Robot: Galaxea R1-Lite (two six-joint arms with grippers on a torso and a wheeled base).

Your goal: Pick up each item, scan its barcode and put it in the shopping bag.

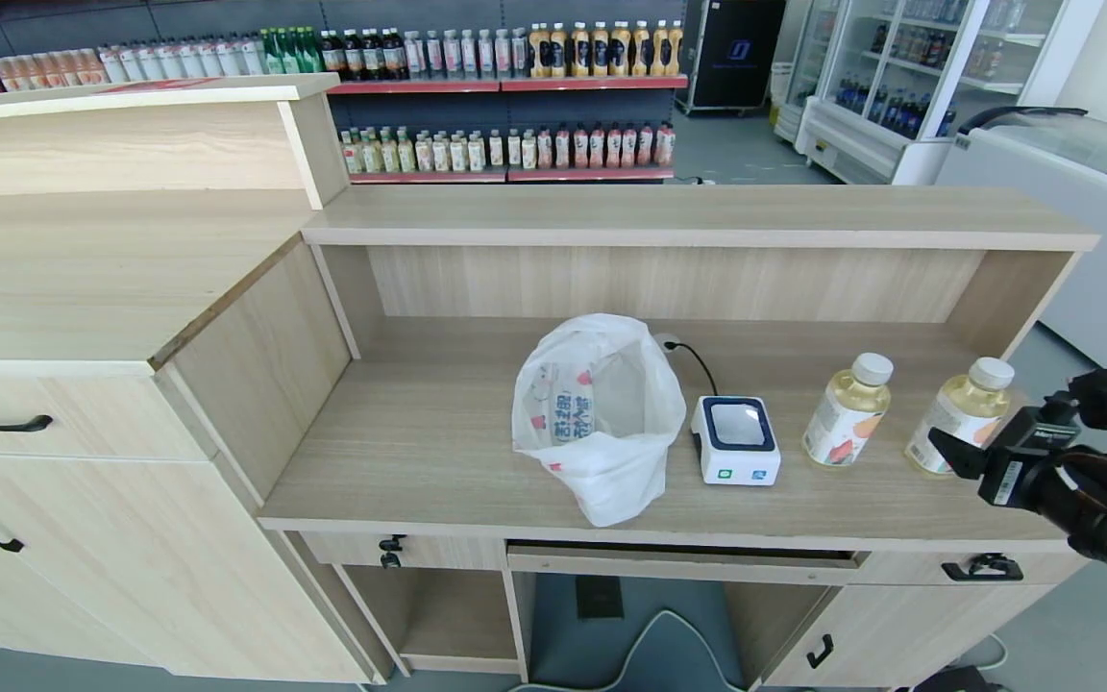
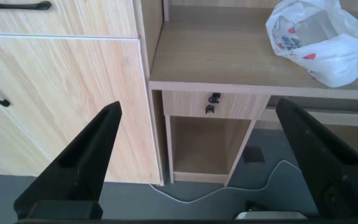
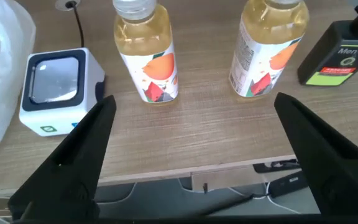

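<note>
A white plastic shopping bag (image 1: pixel 600 423) stands open at the middle of the wooden counter (image 1: pixel 419 452), and blue lettering and red marks are printed on its side. Right of it sits a white scanner (image 1: pixel 734 437) with a dark window. Two bottles of pale yellow drink with white caps stand further right: one (image 1: pixel 848 411) beside the scanner, the other (image 1: pixel 959 417) near the counter's right end. A black bottle (image 3: pixel 340 53) lies beyond that one. My right gripper (image 3: pixel 194 102) is open over the counter's front edge, facing both drink bottles. My left gripper (image 2: pixel 199 107) is open and low, in front of the counter's left part.
Tall wooden cabinets with black handles (image 1: pixel 1 423) rise to the left of the counter. A raised shelf (image 1: pixel 698 216) overhangs the back of the counter. Drawers and an open recess (image 2: pixel 207 146) lie under the front edge. Drink shelves and fridges stand behind.
</note>
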